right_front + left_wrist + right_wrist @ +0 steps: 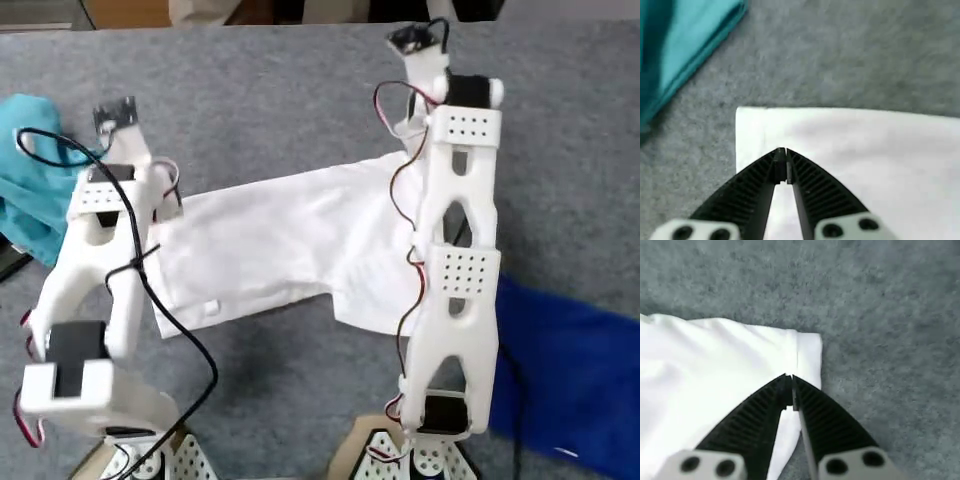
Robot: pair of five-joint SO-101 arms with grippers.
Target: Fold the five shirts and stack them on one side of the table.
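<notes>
White shirt (pixel 290 240) lies spread on grey felt table (pixel 250 90).

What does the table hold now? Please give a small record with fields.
Centre: white shirt, laid out on the grey table
Left claw: shut, tips over a corner of the white shirt
Right claw: shut, tips over a hemmed edge of the white shirt
Sides: teal cloth beside the left arm, blue cloth beside the right arm

White arms (pixel 460 200) carry black ribbed hands (pixel 785 156), screws (pixel 682 232), dangling cables (pixel 205 350).
</notes>
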